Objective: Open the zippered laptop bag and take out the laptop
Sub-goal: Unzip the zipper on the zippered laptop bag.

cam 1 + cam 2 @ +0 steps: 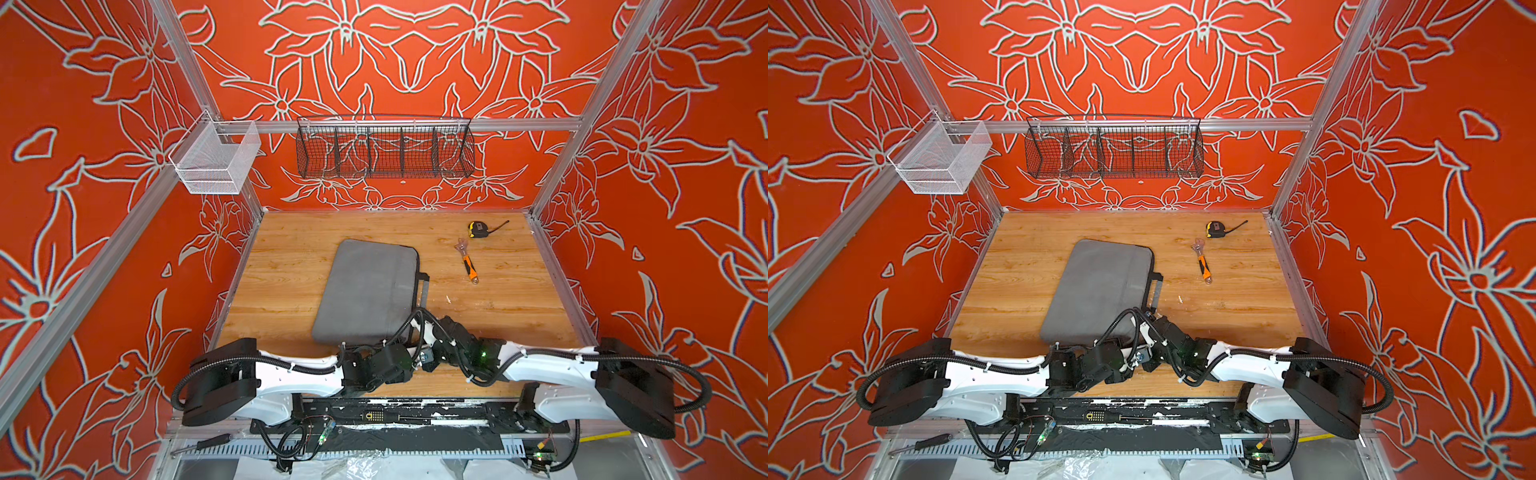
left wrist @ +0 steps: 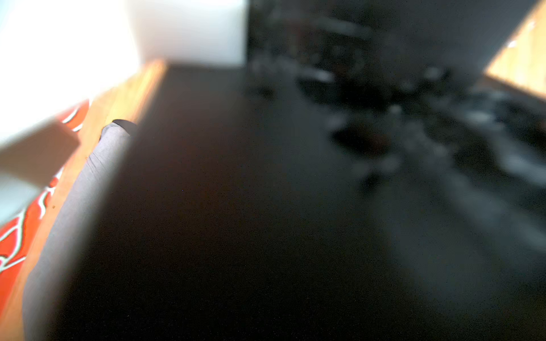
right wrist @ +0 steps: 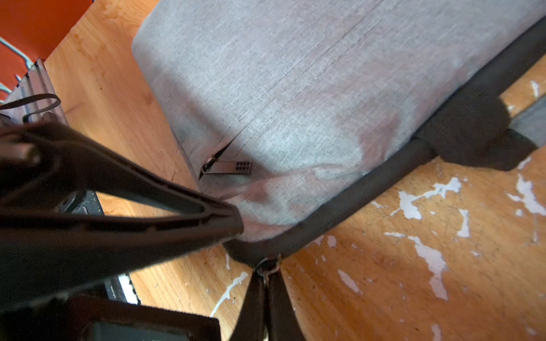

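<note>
right gripper (image 3: 267, 279): mine; fingers pinched tight on zip pull (image 3: 268, 264) at bag's near corner.
left gripper (image 3: 233, 223): mine; tip pressing grey fabric just beside that corner. Open or closed, can't tell; wrist cam all blur.
zippered laptop bag (image 1: 365, 291): flat on table (image 1: 286, 266), centre-left, near end under both my wrists; black zip edge & strap handle (image 1: 423, 284) along its right side.
wrench (image 1: 467, 262): orange grip, right of bag, apart.
tape measure (image 1: 478, 229): yellow/blk, just beyond wrench.

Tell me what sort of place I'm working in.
Probably an enclosed robot test booth: an aluminium frame carrying red floral wall panels, a wooden tabletop, and a black wire basket hung at the back.
</note>
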Motion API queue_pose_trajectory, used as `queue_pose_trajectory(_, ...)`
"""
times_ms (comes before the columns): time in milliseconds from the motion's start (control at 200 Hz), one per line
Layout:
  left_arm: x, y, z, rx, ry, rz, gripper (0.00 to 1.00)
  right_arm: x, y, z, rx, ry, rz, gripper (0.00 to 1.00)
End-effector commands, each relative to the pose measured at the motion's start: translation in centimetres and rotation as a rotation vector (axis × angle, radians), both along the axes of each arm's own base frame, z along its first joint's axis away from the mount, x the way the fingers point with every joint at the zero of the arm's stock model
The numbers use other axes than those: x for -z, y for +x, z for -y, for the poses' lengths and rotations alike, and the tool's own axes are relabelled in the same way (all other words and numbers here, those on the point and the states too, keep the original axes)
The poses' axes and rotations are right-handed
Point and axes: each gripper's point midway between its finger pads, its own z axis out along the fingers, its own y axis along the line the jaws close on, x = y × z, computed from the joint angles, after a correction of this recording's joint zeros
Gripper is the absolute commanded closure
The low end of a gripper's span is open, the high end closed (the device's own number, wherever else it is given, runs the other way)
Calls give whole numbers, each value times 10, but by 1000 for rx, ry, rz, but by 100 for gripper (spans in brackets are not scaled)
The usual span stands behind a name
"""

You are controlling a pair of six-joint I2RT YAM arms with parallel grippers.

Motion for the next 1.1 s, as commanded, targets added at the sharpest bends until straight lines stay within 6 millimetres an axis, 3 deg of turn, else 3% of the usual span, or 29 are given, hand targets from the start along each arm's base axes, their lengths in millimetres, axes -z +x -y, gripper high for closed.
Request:
queue_pose_trajectory(0,3,18,-12,-59,17,21,41,-15,-10,-10,-57,52,-10,100)
queue_pose_trajectory(140,2,20,-16,-61,23,6,79,-16,-6,-8,-36,49,0,100)
queue_pose_trajectory(275,-2,18,-20,-59,-10,1,100,-16,3,-2,3,29,3,100)
queue_pose_trajectory(656,-9,4,-28,-50,-74,-56,100,-17,19,7,37,29,-34,100)
queue_pose_trajectory(731,-7,1,-26,-33,-91,-59,66,-19,14,2,2,49,-47,100)
queue_pose_trajectory(806,-8,3,-24,-23,-103,-36,52,-22,9,-1,-23,62,-60,100)
queue_pose_trajectory(906,-9,7,-20,2,-89,8,46,-28,6,-1,-40,74,-60,100)
queue_pose_trajectory(1096,-10,5,-5,76,-93,-11,45,-35,2,3,-47,88,-58,100)
